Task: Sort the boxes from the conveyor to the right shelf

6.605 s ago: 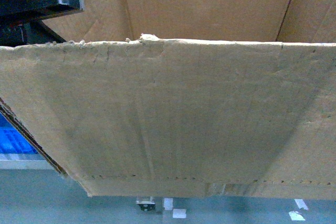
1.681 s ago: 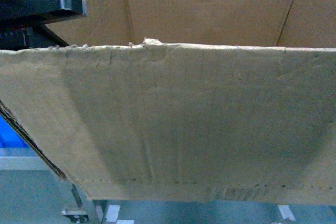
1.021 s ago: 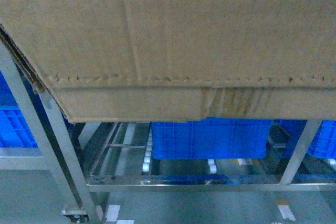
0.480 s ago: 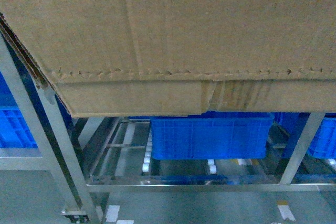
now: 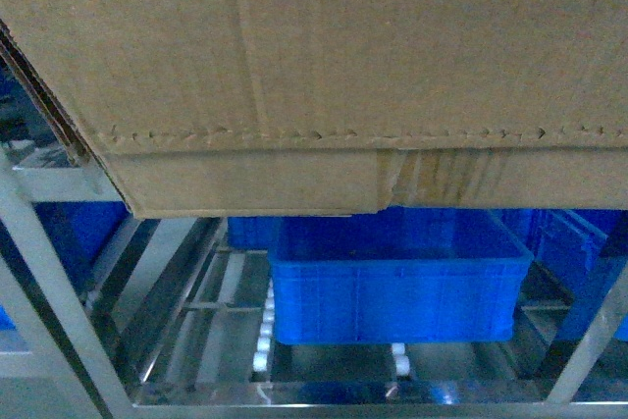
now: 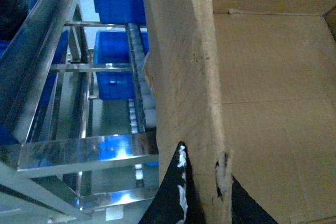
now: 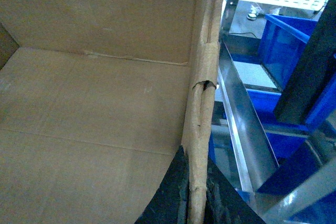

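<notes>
Brown carton (image 5: 324, 56) long axis left-right, open top up; perforated line near base. Left end effector (image 6: 202, 192) and right end effector (image 7: 195, 192) each pinch a ragged side wall; above steel shelf (image 5: 294, 394).

One carton (image 5: 314, 56), several blue bins (image 5: 392, 282)

Head view close behind carton (image 5: 324, 46); wrist views along opposite walls

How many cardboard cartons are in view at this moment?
1. A single cardboard carton fills the top of the head view, held above the steel shelf, with the left gripper and right gripper clamped on its side walls. It blocks much of the view, so others may be hidden.
</notes>
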{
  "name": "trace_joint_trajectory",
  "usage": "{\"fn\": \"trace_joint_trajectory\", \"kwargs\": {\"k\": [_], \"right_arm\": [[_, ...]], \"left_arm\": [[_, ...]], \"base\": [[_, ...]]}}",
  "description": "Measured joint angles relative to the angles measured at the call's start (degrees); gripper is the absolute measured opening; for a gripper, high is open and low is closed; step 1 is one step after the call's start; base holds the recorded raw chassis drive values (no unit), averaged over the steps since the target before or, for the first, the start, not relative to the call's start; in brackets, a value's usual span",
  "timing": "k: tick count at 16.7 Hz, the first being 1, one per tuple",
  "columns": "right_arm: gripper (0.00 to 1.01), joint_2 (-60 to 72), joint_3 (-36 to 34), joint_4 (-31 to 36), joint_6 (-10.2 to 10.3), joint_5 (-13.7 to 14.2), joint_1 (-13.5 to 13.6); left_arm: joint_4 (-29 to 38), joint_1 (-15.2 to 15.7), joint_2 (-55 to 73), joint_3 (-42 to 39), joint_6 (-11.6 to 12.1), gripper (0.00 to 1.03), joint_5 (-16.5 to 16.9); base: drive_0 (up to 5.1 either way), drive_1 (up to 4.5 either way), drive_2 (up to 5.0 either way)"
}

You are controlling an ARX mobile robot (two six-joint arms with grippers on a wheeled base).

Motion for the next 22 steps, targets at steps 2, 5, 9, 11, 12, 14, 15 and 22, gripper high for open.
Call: {"fn": "trace_joint_trajectory", "kwargs": {"k": [2, 5, 9, 11, 12, 14, 15, 22], "right_arm": [[0.03, 0.52, 0.0, -0.17, 0.0, 0.0, 0.02], [0.03, 0.48, 0.0, 0.07, 0.0, -0.11, 0.0], [0.03, 5.62, 2.71, 0.24, 0.22, -1.7, -1.55], [0.03, 9.97, 6.27, 0.83, 0.68, -2.84, -1.95], [0.03, 11.98, 8.0, 2.64, 0.87, -3.54, -1.95], [0.03, 16.68, 12.68, 3.61, 0.85, -3.76, -2.05], [0.03, 18.93, 14.21, 4.26, 0.85, -4.09, -2.29], [0.03, 36.2, 29.46, 5.42, 1.16, -5.75, -2.56]], "left_arm": [[-0.15, 0.02, 0.48, 0.0, 0.0, 0.04, 0.13], [-0.02, 0.0, 0.52, 0.0, 0.07, 0.04, 0.22], [1.25, 0.7, 7.39, 3.37, 0.9, 0.04, 1.88], [0.83, 1.73, 11.19, 7.61, 1.9, 0.04, 2.49], [2.36, 2.19, 12.79, 9.77, 2.23, 0.04, 2.4], [3.23, 2.73, 17.27, 14.38, 3.23, 0.04, 2.99], [4.46, 2.97, 19.34, 15.39, 3.5, 0.04, 3.19], [5.6, 5.11, 34.51, 27.82, 5.03, 0.04, 3.06]], "base": [[0.0, 0.0, 0.0], [0.0, 0.0, 0.0], [0.0, 0.0, 0.0], [0.0, 0.0, 0.0], [0.0, 0.0, 0.0], [0.0, 0.0, 0.0], [0.0, 0.0, 0.0], [0.0, 0.0, 0.0]]}}
